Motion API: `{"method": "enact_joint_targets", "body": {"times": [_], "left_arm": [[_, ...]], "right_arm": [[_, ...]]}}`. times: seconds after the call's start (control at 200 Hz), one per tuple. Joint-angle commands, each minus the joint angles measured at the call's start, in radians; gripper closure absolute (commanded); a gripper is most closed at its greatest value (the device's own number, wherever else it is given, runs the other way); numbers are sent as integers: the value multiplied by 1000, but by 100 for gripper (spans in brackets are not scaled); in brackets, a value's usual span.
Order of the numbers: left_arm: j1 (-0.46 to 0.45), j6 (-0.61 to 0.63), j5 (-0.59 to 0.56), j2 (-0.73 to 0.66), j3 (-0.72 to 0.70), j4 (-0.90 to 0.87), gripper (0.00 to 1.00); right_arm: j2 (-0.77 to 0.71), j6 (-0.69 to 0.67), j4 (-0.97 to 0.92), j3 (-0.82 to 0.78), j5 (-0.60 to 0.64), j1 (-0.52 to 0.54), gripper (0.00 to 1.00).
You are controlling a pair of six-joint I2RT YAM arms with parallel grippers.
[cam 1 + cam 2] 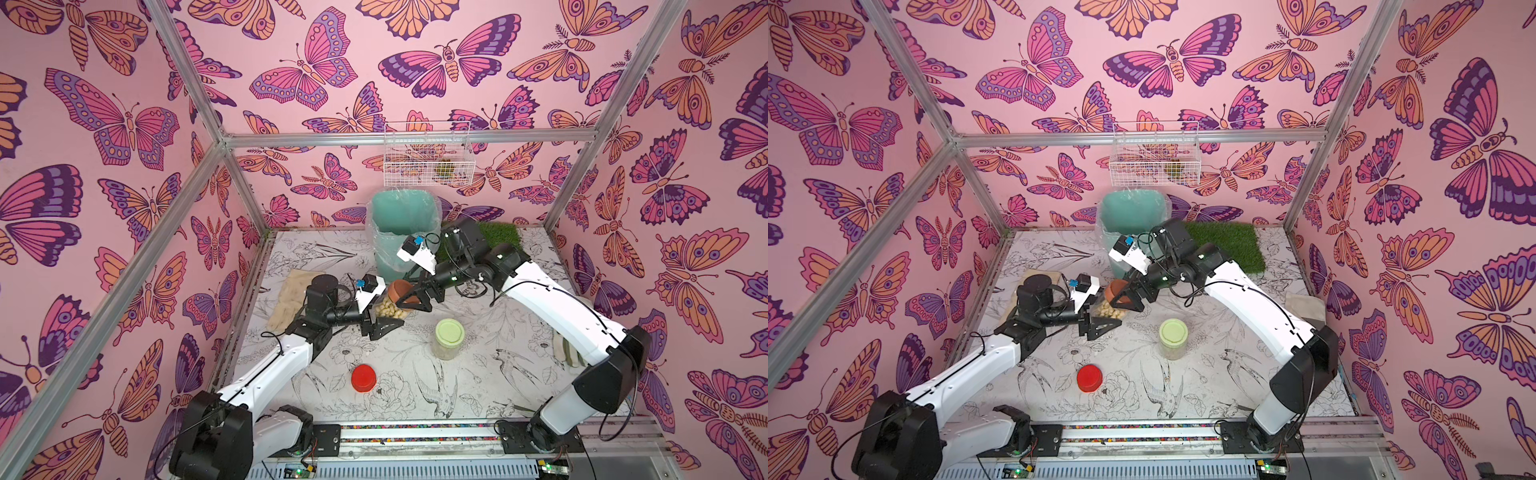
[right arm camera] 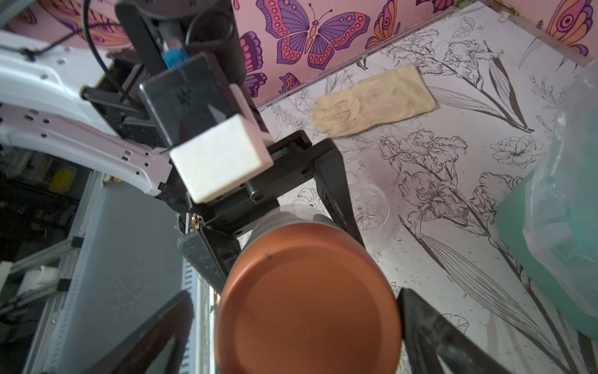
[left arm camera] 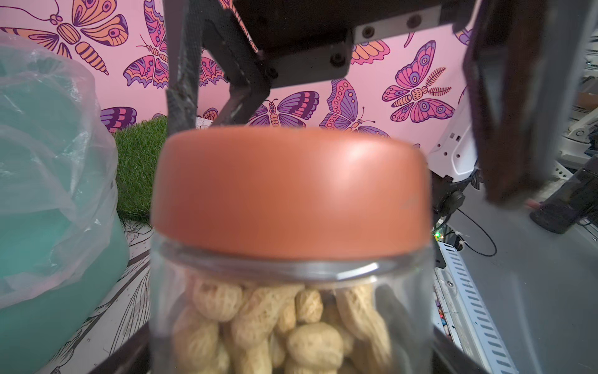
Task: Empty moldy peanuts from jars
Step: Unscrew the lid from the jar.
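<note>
Your left gripper (image 1: 384, 322) is clamped on the body of the brown-lidded jar (image 1: 390, 308), which is tilted, at 11 o'clock just off table centre in both top views. The peanuts (image 3: 275, 327) reach its neck. Your right gripper (image 1: 409, 293) stands spread astride the brown lid (image 2: 307, 301), which is on. The green-lidded jar (image 1: 449, 338) is upright at 3 o'clock, the red lid (image 1: 363, 377) at 7, the teal bin (image 1: 405, 199) at 12.

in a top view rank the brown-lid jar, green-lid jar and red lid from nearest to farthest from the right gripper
1. brown-lid jar: its lid sits between the open fingers of the right gripper.
2. green-lid jar: stands upright, a little toward the front.
3. red lid: lies farther front, on the left arm's side.
</note>
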Motion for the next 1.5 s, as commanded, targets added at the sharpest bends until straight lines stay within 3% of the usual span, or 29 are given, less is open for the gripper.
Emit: {"method": "enact_joint_targets", "body": {"times": [0.0, 0.18, 0.466, 1.217, 1.377, 1.497], "left_arm": [[11, -9, -23, -7, 34, 36, 100], [11, 10, -50, -15, 28, 35, 100], [11, 25, -68, -17, 23, 36, 100], [11, 30, -86, -29, 5, 36, 100], [11, 27, -85, -29, 4, 36, 100], [11, 24, -77, -26, 5, 36, 100]], "right_arm": [[-36, 266, 37, 34, -2, 0, 1], [-37, 524, -27, 30, 213, 1, 1], [-64, 675, -74, 35, 296, 39, 1], [44, 714, -96, 74, 268, 85, 4], [39, 697, -73, 67, 267, 86, 14], [31, 605, -65, 64, 249, 81, 23]]}}
